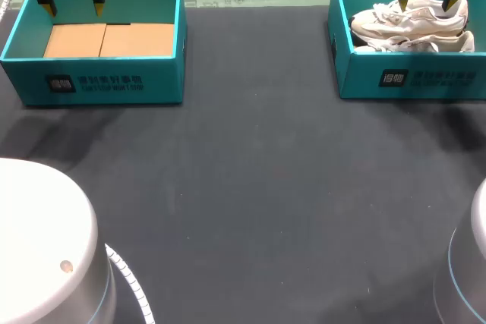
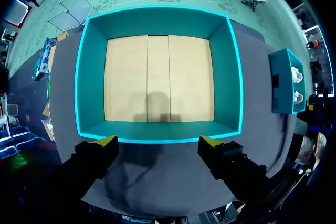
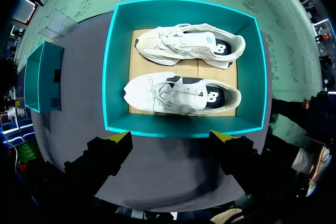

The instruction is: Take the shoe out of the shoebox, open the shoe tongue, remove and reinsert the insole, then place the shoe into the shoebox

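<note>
teal right shoebox (image 1: 414,77) is sitting at the far right of the dark table (image 1: 250,187), with two white sneakers (image 3: 181,95) lying inside it on a cardboard floor. the sneakers are lying side by side, close together, with both toes pointing toward the other box. the dark linings are showing at the openings. in the head view the pair is filling most of the box floor, and the rear sneaker (image 1: 410,20) is showing its side.

right gripper (image 3: 172,138) is hovering above the right shoebox, over its near wall as seen from the wrist. the jaws are spread wide, with nothing between the yellow tips and no contact with either sneaker or the box.

left shoebox (image 2: 92,77), also teal, is sitting at the far left of the table, well apart from the right one. it is holding only its tan cardboard base (image 2: 157,77), which is showing a seam down the middle.

left gripper (image 2: 158,142) is hanging above the left shoebox, also over the near wall in its wrist view. the jaws are standing wide apart, gripping nothing. the gripper's shadow is falling on the cardboard base.

both sneakers are still in the box, and neither tongue is visibly pulled open.
</note>
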{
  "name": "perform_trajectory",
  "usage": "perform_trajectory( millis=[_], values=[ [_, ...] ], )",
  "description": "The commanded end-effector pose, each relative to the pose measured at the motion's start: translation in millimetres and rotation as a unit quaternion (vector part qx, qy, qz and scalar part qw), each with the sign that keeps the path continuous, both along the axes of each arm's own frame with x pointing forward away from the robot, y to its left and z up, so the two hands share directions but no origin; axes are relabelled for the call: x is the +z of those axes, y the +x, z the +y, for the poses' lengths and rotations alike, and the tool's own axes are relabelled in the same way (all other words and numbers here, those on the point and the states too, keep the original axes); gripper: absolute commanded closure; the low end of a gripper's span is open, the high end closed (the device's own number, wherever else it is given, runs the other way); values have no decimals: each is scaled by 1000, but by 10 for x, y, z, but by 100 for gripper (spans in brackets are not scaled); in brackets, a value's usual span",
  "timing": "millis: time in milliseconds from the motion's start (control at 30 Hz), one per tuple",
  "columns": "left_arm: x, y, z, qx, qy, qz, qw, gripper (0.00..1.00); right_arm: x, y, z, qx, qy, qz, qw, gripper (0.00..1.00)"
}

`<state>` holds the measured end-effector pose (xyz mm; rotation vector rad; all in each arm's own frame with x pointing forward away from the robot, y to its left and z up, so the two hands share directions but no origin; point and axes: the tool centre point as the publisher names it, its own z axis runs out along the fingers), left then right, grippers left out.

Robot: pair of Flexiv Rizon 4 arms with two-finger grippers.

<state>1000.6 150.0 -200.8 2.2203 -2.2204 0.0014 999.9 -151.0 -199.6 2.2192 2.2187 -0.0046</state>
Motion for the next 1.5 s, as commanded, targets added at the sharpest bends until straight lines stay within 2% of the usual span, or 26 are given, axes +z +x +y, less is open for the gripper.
perform_trajectory(
  millis=[33,900,1167,1500],
  values=[
    [6,-2,-1,0,0,0,1000,0,1,1,0,0,0,0,1000,0],
    [6,-2,-1,0,0,0,1000,0,1,1,0,0,0,0,1000,0],
    [6,-2,-1,0,0,0,1000,0,5,93,-342,-32,-28,-8,999,0],
    [6,-2,-1,0,0,0,1000,0,-91,41,-721,-66,-33,-19,997,0]
  ],
)
